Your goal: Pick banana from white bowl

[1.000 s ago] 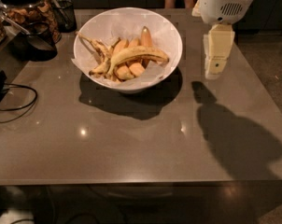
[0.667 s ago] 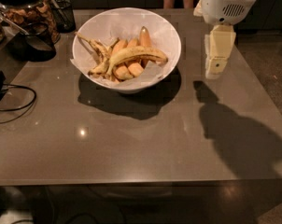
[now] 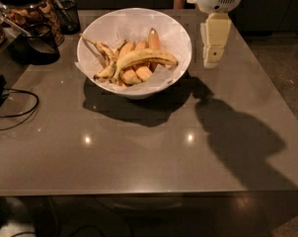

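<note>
The white bowl (image 3: 134, 15), paper-lined, stands on the grey table toward the back. In it the long curved pale-yellow banana (image 3: 145, 57) lies across the top of the pile, one end toward the bowl's right rim. Shorter orange-yellow bananas (image 3: 153, 37) lie under and behind it, and a thin shrivelled spotted one (image 3: 102, 51) is at the left. My gripper (image 3: 211, 61) hangs from the white arm just right of the bowl's right rim, above the table, empty and apart from the banana.
A glass jar (image 3: 25, 10) with a dark lid, a black wire holder (image 3: 68, 15) and a dark scoop-like object (image 3: 36, 47) stand at the back left. A black cable (image 3: 17, 113) loops on the table's left side. The table's front edge (image 3: 149, 193) is near.
My gripper has moved left, closer to the bowl's right rim, and slightly farther back. The bowl and bananas have not moved.
</note>
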### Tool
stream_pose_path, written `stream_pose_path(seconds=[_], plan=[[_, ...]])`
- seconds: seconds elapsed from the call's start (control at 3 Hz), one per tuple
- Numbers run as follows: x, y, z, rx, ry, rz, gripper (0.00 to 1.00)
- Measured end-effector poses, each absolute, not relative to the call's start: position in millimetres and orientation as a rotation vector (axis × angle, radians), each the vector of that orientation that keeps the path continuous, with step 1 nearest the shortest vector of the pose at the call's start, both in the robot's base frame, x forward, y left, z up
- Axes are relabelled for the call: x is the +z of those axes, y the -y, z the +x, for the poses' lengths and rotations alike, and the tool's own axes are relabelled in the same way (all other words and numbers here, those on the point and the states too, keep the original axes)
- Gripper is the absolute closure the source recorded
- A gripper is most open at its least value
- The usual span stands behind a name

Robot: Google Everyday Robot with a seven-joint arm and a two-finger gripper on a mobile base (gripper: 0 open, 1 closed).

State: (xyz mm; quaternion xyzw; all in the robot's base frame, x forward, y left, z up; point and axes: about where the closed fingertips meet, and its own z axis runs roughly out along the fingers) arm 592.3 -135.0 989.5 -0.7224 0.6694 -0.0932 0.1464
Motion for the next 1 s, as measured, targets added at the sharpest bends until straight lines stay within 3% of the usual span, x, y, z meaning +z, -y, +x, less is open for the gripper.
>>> stream_pose_path(seconds=[1.0], plan=[[968.6,91.7,631.6,-0.261,-1.913,-2.177,0.0]])
